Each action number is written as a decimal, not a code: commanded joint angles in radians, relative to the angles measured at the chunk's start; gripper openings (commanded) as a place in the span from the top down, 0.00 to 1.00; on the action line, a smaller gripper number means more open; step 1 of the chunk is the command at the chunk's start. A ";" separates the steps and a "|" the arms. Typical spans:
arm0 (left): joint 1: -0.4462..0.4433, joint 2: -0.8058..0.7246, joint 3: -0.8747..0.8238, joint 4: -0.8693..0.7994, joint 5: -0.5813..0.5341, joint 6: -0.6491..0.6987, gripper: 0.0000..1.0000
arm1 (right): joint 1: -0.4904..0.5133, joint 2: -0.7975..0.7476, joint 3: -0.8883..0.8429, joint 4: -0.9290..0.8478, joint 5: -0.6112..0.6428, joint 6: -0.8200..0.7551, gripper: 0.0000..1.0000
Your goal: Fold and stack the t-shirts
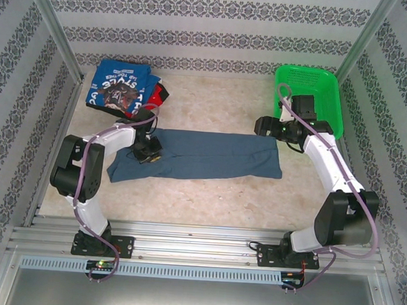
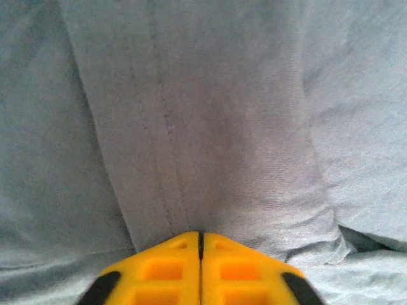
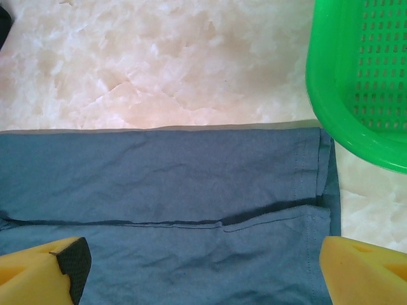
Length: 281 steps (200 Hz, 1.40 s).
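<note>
A slate-blue t-shirt (image 1: 210, 156) lies folded into a long strip across the middle of the table. My left gripper (image 1: 147, 153) sits on its left part. In the left wrist view the yellow fingers (image 2: 172, 267) are pressed together, and my left gripper (image 2: 201, 238) rests against the grey-blue cloth (image 2: 210, 127). My right gripper (image 1: 267, 127) hovers over the shirt's right end. Its fingers (image 3: 38, 270) stand wide apart above the cloth (image 3: 165, 178) with nothing between them. A bright blue printed t-shirt (image 1: 117, 84) lies folded at the back left, with a red one (image 1: 160, 93) beside it.
A green mesh basket (image 1: 312, 94) stands at the back right, close to the right arm, and its rim (image 3: 331, 101) is just past the shirt's corner. Patterned walls close in the table on three sides. Bare marble surface (image 1: 213, 111) lies behind the shirt.
</note>
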 commanded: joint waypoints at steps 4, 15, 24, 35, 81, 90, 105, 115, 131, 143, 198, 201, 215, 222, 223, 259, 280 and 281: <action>-0.011 0.007 0.024 -0.025 -0.003 0.030 1.00 | -0.015 -0.027 -0.019 -0.032 0.013 -0.005 0.02; -0.012 0.001 0.047 -0.027 -0.006 0.040 1.00 | -0.016 -0.038 -0.040 -0.030 0.014 -0.001 0.02; -0.012 -0.006 0.065 -0.030 -0.008 0.047 1.00 | -0.020 -0.044 -0.056 -0.029 0.011 0.002 0.02; -0.011 -0.009 0.092 -0.040 -0.013 0.059 1.00 | -0.022 -0.046 -0.072 -0.032 0.005 0.005 0.02; -0.009 0.039 0.205 -0.075 -0.020 0.097 1.00 | -0.024 -0.062 -0.131 -0.023 -0.008 0.019 0.02; -0.009 0.055 0.227 -0.086 -0.014 0.100 1.00 | -0.024 -0.060 -0.134 -0.026 -0.009 0.019 0.02; -0.009 0.054 0.250 -0.124 -0.006 0.111 1.00 | -0.024 -0.059 -0.127 -0.044 -0.010 0.011 0.02; -0.008 0.032 0.229 -0.136 -0.002 0.111 0.96 | -0.024 -0.064 -0.125 -0.054 -0.006 0.007 0.02; -0.011 -0.016 0.174 -0.159 0.009 0.109 0.81 | -0.027 -0.078 -0.135 -0.055 0.001 -0.001 0.02; -0.009 -0.056 0.113 -0.165 0.008 0.096 0.69 | -0.030 -0.087 -0.142 -0.055 -0.003 -0.001 0.02; -0.006 -0.114 -0.076 -0.010 0.043 -0.025 0.56 | -0.032 -0.112 -0.158 -0.029 -0.047 0.004 0.02; -0.006 -0.113 -0.077 -0.002 0.041 -0.029 0.56 | -0.032 -0.111 -0.156 -0.031 -0.047 0.004 0.02; -0.006 -0.100 -0.076 0.018 0.030 -0.044 0.56 | -0.032 -0.110 -0.149 -0.037 -0.051 0.001 0.02; -0.005 -0.093 -0.075 0.026 0.029 -0.052 0.56 | -0.032 -0.109 -0.150 -0.039 -0.051 0.001 0.02; -0.005 -0.091 -0.075 0.026 0.028 -0.053 0.56 | -0.032 -0.110 -0.150 -0.039 -0.051 0.001 0.02; 0.002 -0.069 -0.097 0.095 0.008 -0.098 0.61 | -0.032 -0.109 -0.151 -0.043 -0.052 0.000 0.02; 0.002 -0.036 -0.079 0.094 0.025 -0.096 0.63 | -0.032 -0.107 -0.153 -0.042 -0.051 0.002 0.02; 0.002 -0.035 -0.079 0.094 0.025 -0.096 0.63 | -0.032 -0.106 -0.154 -0.043 -0.051 0.003 0.02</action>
